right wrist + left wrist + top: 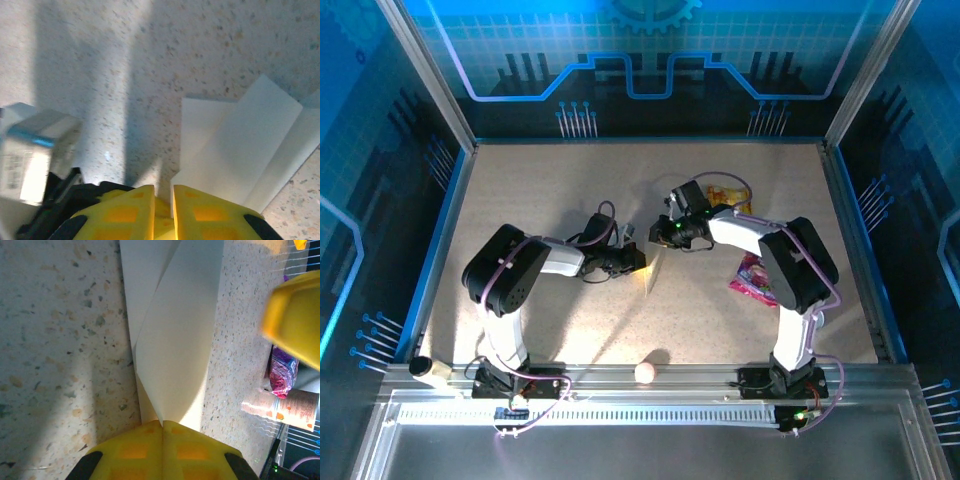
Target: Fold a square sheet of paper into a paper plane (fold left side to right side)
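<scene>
The square sheet of paper (175,340) is a narrow, creased white shape standing on edge between the two arms, a thin bright sliver (652,272) in the top view. My left gripper (161,422) is shut on its near end, and the sheet rises straight out from between the yellow fingers. It sits at the table's middle (636,259). My right gripper (662,234) reaches in from the right. In its wrist view the folded sheet (240,150) lies ahead and to the right. The right gripper (163,189) has its jaws almost together, a narrow gap left, with the sheet's edge against the right finger.
A yellow snack packet (728,192) lies behind the right arm. A pink wrapper (752,278) lies beside that arm's elbow, also (282,371). A small pale ball (645,372) rests at the near rail. A cup-like object (423,368) sits at the near left corner.
</scene>
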Robot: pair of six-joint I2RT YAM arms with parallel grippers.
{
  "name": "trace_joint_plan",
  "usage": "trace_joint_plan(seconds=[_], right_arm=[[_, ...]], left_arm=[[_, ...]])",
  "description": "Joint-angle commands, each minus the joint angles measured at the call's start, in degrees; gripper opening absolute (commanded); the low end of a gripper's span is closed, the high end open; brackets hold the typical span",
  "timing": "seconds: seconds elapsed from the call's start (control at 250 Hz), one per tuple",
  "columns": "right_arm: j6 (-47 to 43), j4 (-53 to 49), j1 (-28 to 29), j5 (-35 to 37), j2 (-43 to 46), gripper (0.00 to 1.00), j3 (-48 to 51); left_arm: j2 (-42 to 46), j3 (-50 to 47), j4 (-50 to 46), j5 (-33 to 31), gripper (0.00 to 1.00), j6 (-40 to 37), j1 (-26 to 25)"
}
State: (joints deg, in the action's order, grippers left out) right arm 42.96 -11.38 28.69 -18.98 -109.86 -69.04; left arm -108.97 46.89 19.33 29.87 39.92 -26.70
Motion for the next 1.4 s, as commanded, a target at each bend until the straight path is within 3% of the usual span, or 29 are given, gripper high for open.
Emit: trace_joint_plan(seconds=[0.0, 1.143, 1.394], right_arm=[[-0.87, -3.61, 0.75, 0.54, -2.01, 0.18, -1.59], [0.37, -5.10, 0.58, 3.96, -2.85, 0.18, 3.70], [0.38, -7.09, 0.32, 4.35, -4.04, 0.15, 5.14]], left_arm=[[-4.94, 1.29, -1.20, -5.53, 0.00, -3.14, -1.73], [-7.20, 2.52, -1.68, -4.41, 0.04, -2.66, -1.84], [-1.33, 1.10, -0.36, -3.82, 0.10, -1.60, -1.22]])
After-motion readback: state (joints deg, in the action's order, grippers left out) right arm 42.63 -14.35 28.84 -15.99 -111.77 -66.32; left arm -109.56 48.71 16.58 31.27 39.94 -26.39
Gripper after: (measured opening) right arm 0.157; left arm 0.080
